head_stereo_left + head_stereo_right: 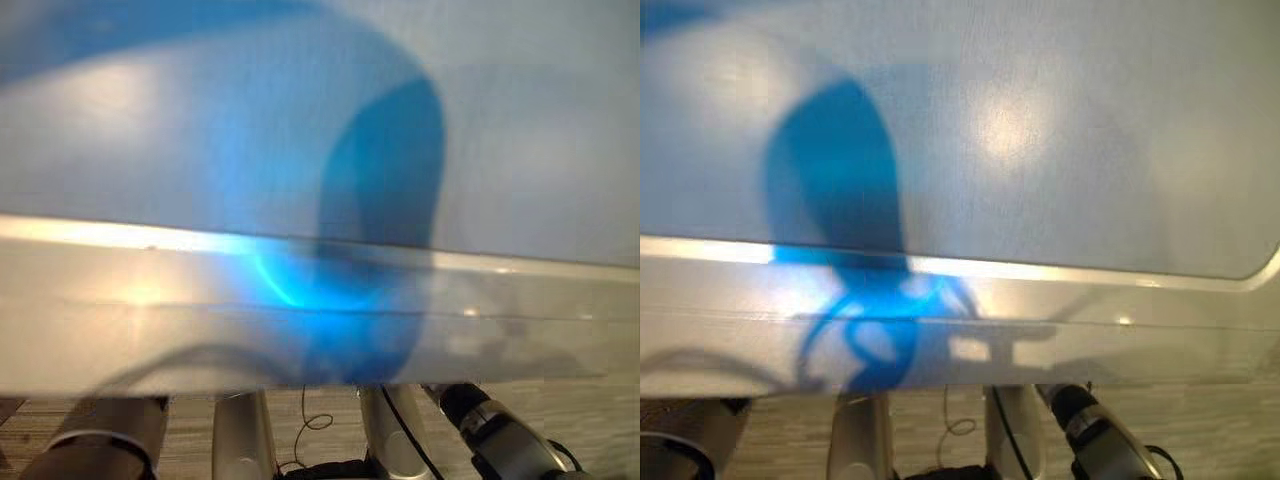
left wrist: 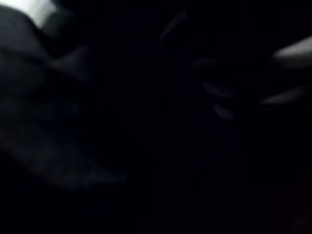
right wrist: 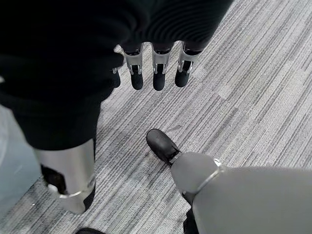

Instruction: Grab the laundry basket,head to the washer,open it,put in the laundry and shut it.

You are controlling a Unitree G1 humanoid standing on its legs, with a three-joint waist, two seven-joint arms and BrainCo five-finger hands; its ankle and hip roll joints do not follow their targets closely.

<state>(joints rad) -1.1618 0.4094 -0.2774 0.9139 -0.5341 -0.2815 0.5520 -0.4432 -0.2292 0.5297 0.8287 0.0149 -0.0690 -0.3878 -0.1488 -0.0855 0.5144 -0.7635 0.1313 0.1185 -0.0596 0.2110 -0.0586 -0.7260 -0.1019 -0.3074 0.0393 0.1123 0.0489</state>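
Closest to the head camera is a broad pale glossy panel [image 1: 180, 130], so near that it spans both eye views. I take it for the washer, though I cannot make out a door, a handle or an opening on it. A bright silver band [image 1: 120, 290] runs left to right along the panel's near edge. A deep blue curved patch [image 1: 385, 170] lies across panel and band; I cannot tell whether it is a reflection or a shadow.

Below the band's near edge I see a strip of striped grey carpet [image 3: 253, 87].

Right hand [image 3: 155, 66]: in its wrist view it hangs above the carpet, well clear of the panel. Fingers straight and side by side, tips pointing at the floor, nothing between them. It holds nothing.

Left hand [image 2: 292, 51]: its wrist view is almost black. A few faint pale streaks show on one side and a small bright patch [image 2: 36, 9] in a corner. It is mostly closed; I cannot tell whether it has hold of anything. A dim rounded mass [image 2: 44, 112] sits beside the patch; unidentifiable.
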